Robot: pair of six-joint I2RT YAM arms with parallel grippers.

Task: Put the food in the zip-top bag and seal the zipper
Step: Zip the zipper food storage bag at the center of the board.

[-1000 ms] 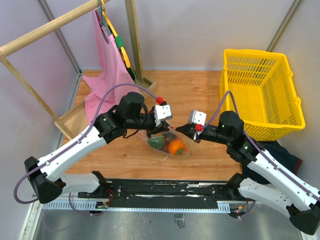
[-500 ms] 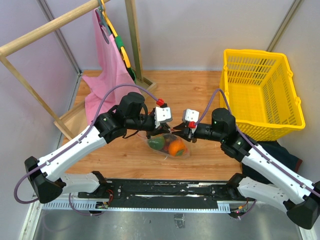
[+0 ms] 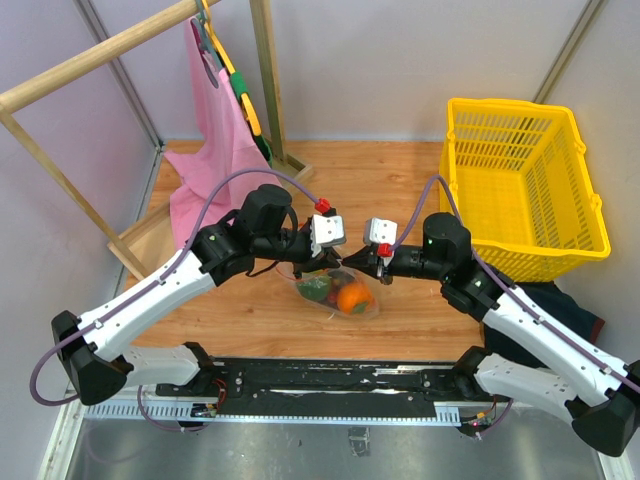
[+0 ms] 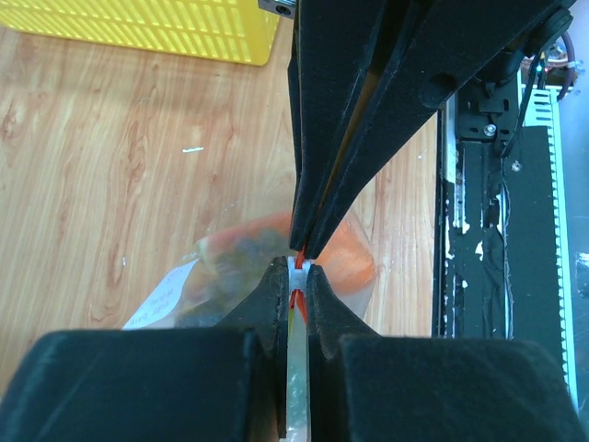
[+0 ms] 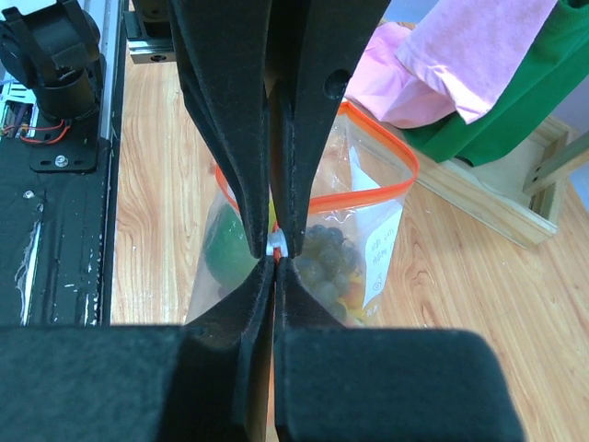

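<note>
Zip-top bag (image 3: 335, 290) hangs a little above the wooden table (image 3: 400, 180), between the two arms, with the food inside. The grape bunch (image 5: 322, 253), a green fruit (image 5: 225, 249) and the orange persimmon (image 3: 352, 295) all show through the clear plastic. The left gripper (image 3: 338, 262) and right gripper (image 3: 360, 264) meet tip to tip at one end of the zipper (image 5: 368, 198). Both pairs of jaws are closed on that orange-red strip. The white slider (image 5: 274, 248) sits exactly where they meet, and I cannot tell which pair actually has it.

The mouth gapes in a wide loop beyond the fingers, so sealing is not yet done.

The main risk, as I judge it, is the pull. If the slider is pinched off-centre it may slip out, or the thin strip may slide through the anchoring jaws and the bag may bunch instead of closing. The fruit's weight could tilt the bag and let a piece roll out of the open mouth. With the fingertips this close, the grippers could also knock each other.

The yellow basket (image 3: 520, 180) stands well apart to the right. The pink cloth (image 3: 205, 170) and wooden rack (image 3: 265, 70) stand to the left rear. Nothing lies in the zipper's path.
</note>
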